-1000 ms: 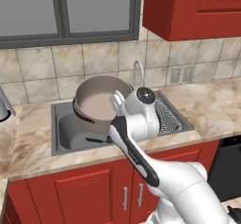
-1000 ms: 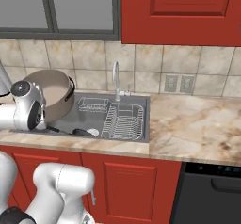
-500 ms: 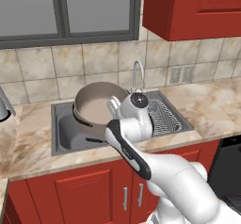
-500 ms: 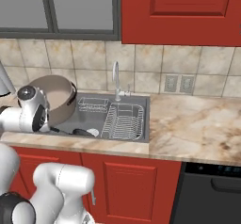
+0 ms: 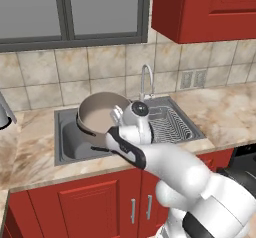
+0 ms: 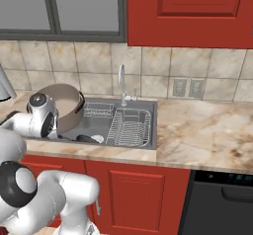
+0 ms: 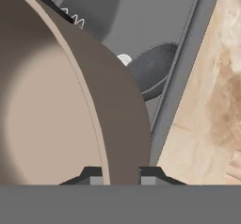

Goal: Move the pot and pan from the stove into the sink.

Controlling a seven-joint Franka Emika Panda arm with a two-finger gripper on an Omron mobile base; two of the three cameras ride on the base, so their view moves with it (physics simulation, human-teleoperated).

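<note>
My gripper is shut on the rim of the beige pot, one finger inside the wall and one outside. The pot hangs tilted over the left half of the steel sink, its mouth turned toward the left base camera. From the right base view the pot sits just behind my hand, low over the basin. The dark pan lies on the sink floor below the pot, and its edge shows near the front wall. The stove is out of view.
A wire dish rack fills the sink's right half. The curved faucet rises behind the basin. Marble counter runs to the right, with a black appliance front below it. Red cabinets hang above.
The hand and the pot have sunk a little lower toward the basin. The grip on the rim is unchanged.
</note>
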